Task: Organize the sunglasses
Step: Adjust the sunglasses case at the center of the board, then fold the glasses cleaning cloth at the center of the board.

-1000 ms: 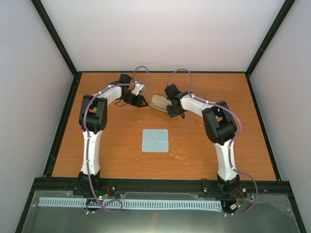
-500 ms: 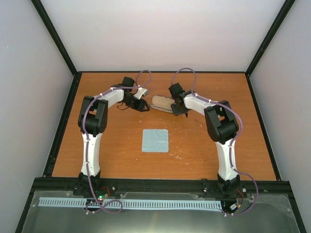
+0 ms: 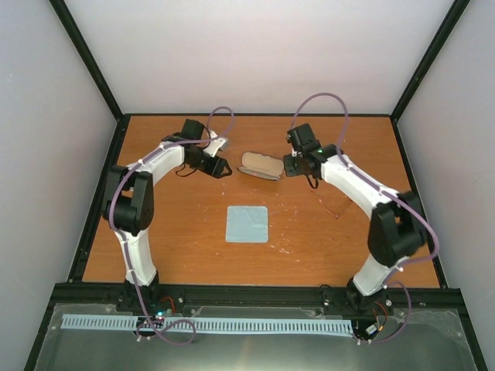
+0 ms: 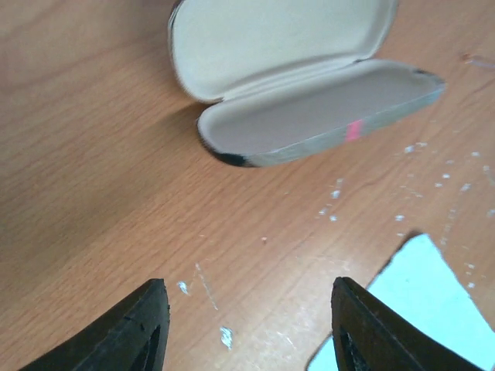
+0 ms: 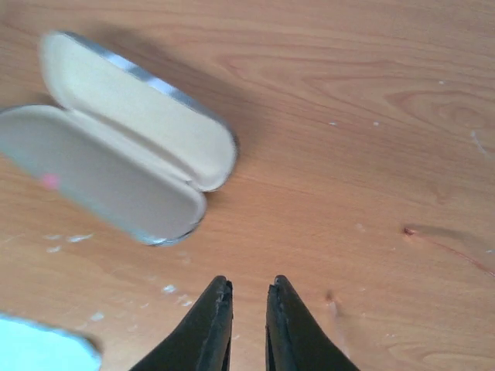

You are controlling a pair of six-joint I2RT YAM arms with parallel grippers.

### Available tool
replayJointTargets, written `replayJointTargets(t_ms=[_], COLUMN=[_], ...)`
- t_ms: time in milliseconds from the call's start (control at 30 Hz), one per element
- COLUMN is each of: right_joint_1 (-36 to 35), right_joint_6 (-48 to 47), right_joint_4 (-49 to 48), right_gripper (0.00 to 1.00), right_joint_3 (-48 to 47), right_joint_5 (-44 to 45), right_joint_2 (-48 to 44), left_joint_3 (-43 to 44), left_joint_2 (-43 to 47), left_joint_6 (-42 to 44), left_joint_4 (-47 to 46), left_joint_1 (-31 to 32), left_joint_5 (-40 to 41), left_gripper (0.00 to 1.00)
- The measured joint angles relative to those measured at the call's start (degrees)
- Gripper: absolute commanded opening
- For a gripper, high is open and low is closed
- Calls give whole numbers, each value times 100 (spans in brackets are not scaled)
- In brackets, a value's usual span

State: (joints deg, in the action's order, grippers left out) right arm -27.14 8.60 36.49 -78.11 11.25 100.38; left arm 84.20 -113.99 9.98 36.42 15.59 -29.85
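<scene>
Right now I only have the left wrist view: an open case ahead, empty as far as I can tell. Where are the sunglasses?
Observer: On the table, not in the case. The top view shows the sunglasses as a faint reddish frame right of the case, on the near side of the right arm.
Operator: Is that arm holding anything?
Observer: No. Its wrist view shows its jaws almost shut on nothing, aimed at the table beside the case.
Operator: And the blue corner at my lower right?
Observer: That is a pale blue square cloth, lying flat and apart from the case, between it and the arm bases.
</scene>
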Motion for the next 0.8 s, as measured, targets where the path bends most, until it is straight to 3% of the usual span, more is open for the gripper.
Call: replayJointTargets(t_ms=[100,300,500,800], right_joint_1=[55,-81,-903,-1062], right_joint_6=[389,787,824,804], right_joint_4=[-116,7,481,503], right_gripper=[14,29,30,33], right_joint_3=[341,879,1078,787], right_joint_5=[-890,-2249,-2393,-2000], right_joint_2=[-734,-374,-68,361], left_joint_3=[-166,-564,-1202,-1561], left_joint_2=[474,896,1060,1154], left_joint_6=[111,256,284,256], left_joint_4=[-7,-44,-103,-297], left_joint_1=[0,0,-2,0], left_joint_5=[-72,-157,-107,-109], left_gripper=[58,58,58,58])
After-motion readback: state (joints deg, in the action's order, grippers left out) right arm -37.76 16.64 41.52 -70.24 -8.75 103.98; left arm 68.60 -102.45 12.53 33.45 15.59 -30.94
